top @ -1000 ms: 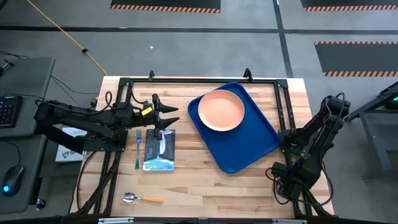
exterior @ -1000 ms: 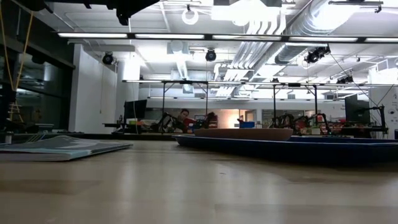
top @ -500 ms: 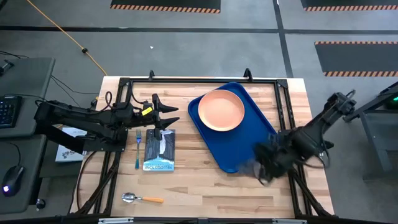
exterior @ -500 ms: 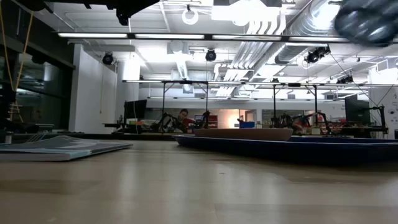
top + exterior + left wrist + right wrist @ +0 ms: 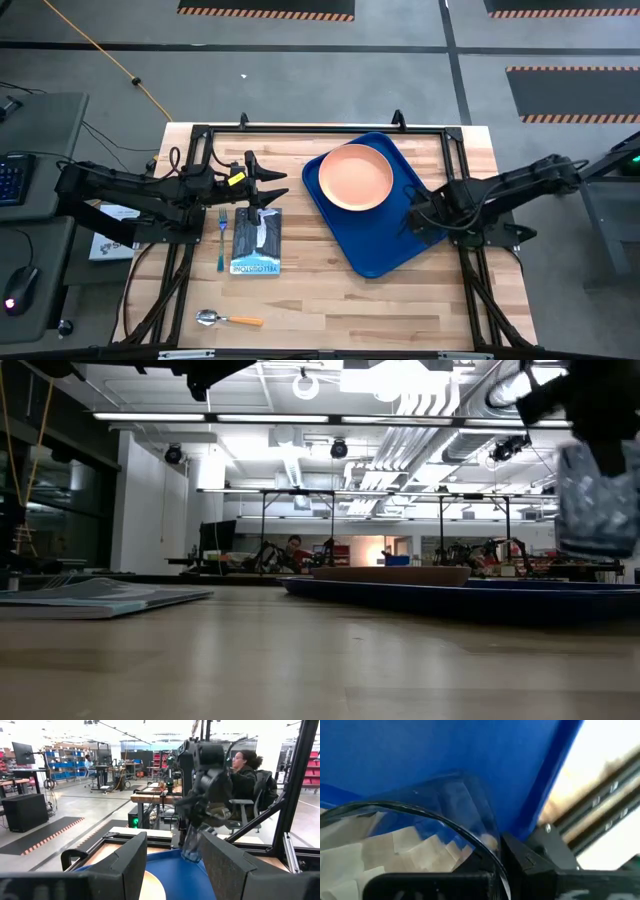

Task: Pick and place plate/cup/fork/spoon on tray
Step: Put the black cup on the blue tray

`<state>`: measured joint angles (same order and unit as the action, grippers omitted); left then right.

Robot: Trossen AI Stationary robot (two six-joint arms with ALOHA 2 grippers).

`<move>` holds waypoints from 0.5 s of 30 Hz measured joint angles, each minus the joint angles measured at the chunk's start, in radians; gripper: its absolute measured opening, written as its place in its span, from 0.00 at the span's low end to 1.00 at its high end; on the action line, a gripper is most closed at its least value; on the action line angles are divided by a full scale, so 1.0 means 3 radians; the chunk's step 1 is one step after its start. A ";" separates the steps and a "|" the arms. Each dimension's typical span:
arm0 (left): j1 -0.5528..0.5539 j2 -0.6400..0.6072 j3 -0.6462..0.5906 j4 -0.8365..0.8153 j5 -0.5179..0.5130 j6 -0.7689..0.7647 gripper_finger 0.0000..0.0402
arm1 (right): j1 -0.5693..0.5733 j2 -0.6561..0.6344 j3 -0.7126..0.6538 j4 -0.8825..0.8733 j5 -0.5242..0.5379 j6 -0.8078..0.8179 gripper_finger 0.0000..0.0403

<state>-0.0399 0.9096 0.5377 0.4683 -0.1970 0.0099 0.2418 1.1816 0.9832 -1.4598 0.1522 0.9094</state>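
Hiding most of the cup (image 5: 418,216), the right end effector (image 5: 412,218) grips it.

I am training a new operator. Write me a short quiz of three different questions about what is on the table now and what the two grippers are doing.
1. True or false: the plate lies on the tray.
2. Which gripper holds the cup? A) left gripper B) right gripper C) neither
3. Fill in: the fork lies beside the ____, and the spoon lies nearer the table's front edge.

Key:
1. True.
2. B. The right gripper is shut on the cup, above the tray's right side; the left gripper hangs open above the booklet.
3. booklet.
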 joint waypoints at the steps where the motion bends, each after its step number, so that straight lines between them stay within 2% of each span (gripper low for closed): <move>1: 0.0000 0.0000 0.0000 0.0000 0.0000 -0.0005 0.43 | -0.0039 -0.0039 -0.0089 -0.0007 -0.0045 -0.0006 0.00; 8: 0.0000 0.0000 0.0000 0.0000 0.0000 -0.0018 0.43 | -0.0279 -0.0436 -0.0425 0.0271 -0.0019 0.0037 0.00; 15: 0.0000 0.0000 0.0000 0.0000 0.0000 -0.0020 0.43 | -0.0566 -0.0686 -0.0758 0.0463 -0.0190 0.0106 0.00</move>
<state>-0.0399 0.9096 0.5377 0.4683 -0.1970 0.0040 0.0719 0.9757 0.7557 -1.3208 0.0953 0.9411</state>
